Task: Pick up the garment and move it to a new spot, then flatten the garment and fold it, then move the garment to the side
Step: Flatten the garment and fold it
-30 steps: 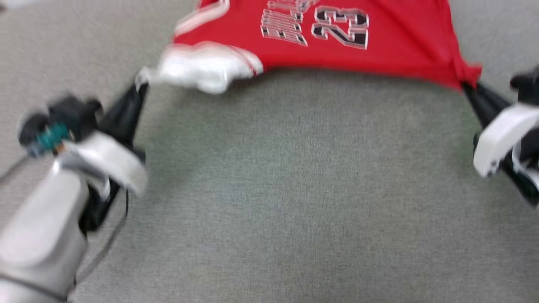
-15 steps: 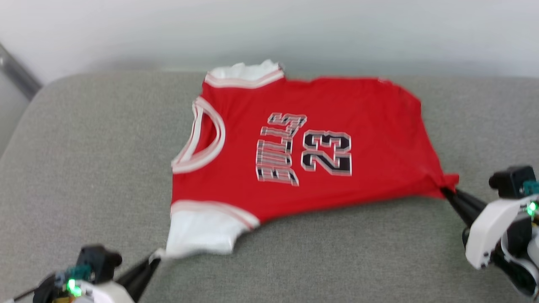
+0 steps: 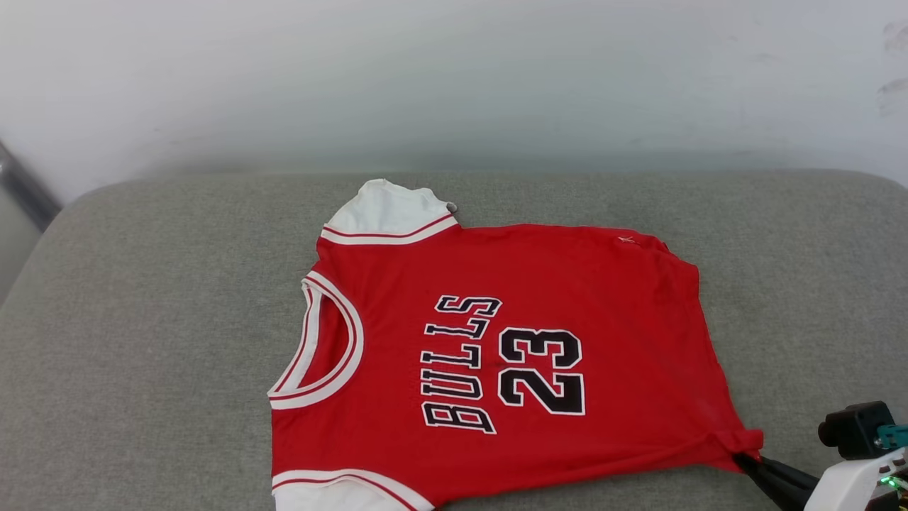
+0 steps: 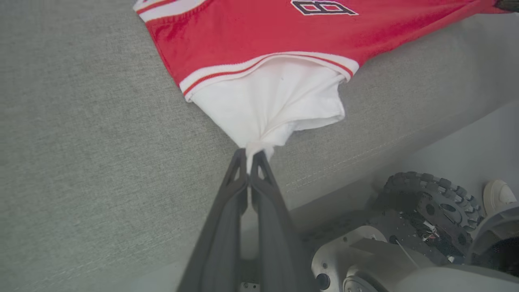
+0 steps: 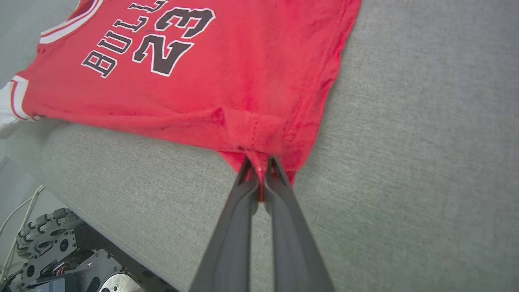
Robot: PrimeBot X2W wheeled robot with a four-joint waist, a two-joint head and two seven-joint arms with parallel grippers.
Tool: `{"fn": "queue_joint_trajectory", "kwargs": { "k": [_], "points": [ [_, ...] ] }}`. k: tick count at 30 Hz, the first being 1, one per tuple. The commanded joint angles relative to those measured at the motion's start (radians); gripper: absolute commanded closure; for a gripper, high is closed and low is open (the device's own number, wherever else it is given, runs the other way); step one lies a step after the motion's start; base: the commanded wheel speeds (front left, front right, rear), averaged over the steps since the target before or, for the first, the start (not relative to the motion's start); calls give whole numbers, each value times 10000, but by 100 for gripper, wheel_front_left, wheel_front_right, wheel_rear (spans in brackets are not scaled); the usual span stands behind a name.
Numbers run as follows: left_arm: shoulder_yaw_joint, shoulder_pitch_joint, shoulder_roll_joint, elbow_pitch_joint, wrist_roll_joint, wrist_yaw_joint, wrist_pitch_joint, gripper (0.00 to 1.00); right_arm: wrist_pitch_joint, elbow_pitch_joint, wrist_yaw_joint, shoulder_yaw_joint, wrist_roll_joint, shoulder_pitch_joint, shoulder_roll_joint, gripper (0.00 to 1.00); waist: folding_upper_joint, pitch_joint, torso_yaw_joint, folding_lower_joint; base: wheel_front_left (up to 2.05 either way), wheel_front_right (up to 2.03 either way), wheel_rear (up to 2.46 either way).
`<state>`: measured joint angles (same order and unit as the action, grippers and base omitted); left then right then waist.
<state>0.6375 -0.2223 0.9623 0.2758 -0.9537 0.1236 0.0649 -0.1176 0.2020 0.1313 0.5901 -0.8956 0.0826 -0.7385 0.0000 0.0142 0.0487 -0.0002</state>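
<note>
Grey cushion (image 3: pixel 142 319): jersey (image 3: pixel 603 298) stretched flat along its front edge, my left gripper (image 4: pixel 248 156) clamping the sleeve (image 4: pixel 275 97), right gripper (image 5: pixel 259 164) the hem corner (image 5: pixel 259 134). Flattening, I judge; next, lift both corners across.

Left gripper (image 4: pixel 249 154): two long charcoal-grey fingers (image 4: pixel 227 227), matte, each tapering to a thin tip with a triangular cut-out just behind it; right gripper (image 5: pixel 260 163) is the same build. In the head view the right one carries a glossy white shell (image 3: pixel 851 486), a boxy black block (image 3: pixel 855 428) with a teal connector (image 3: pixel 894 434), and a small green light (image 3: pixel 887 482). Base: black wheel (image 4: pixel 429 205) ringed with knobbly rollers, rounded pale grey housing (image 4: pixel 365 255) with a dark bolt head (image 4: pixel 322 280); second roller wheel (image 5: pixel 42 233) on a dark chassis (image 5: pixel 77 259), with thin pale cables (image 5: pixel 18 211) alongside.
</note>
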Motion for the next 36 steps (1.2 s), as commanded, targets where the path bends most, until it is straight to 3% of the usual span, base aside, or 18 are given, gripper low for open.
{"fn": "queue_joint_trajectory", "kwargs": {
  "k": [1,10,17,25,34,35,36],
  "points": [
    [-96,39,15,74,93,28,-125,100,-59,-113,-11,-127,46,-158,-76,100,0,40,-34,2,0,0,0],
    [-1044,1274,-94,577,353,-65,-989,100,-717,-1226,-11,-1081,369,-223,38,100,0,488,-191,2,0,0,0],
    [-1450,2933,-195,314,604,-408,-777,100,-1471,-1699,-11,-1901,634,282,290,100,0,1438,-256,2,0,0,0],
    [-1150,4954,-681,-1274,994,-1091,-149,100,-2554,-1654,-9,-2184,1323,1117,696,100,0,2475,-302,2,0,0,0],
    [-365,6431,-1654,-3656,1721,-1685,126,100,-3319,-1279,-9,-2135,2009,1958,1216,100,0,3083,-326,2,0,0,0],
    [-304,6535,-1777,-3912,1789,-1739,79,75,-3388,-1222,-9,-2134,2106,2044,1259,100,0,3115,-319,2,0,0,0],
    [-222,6651,-1881,-4140,1890,-1768,20,40,-3453,-1175,-9,-2130,2171,2104,1306,100,0,3138,-311,2,0,0,0]
  ]
}}
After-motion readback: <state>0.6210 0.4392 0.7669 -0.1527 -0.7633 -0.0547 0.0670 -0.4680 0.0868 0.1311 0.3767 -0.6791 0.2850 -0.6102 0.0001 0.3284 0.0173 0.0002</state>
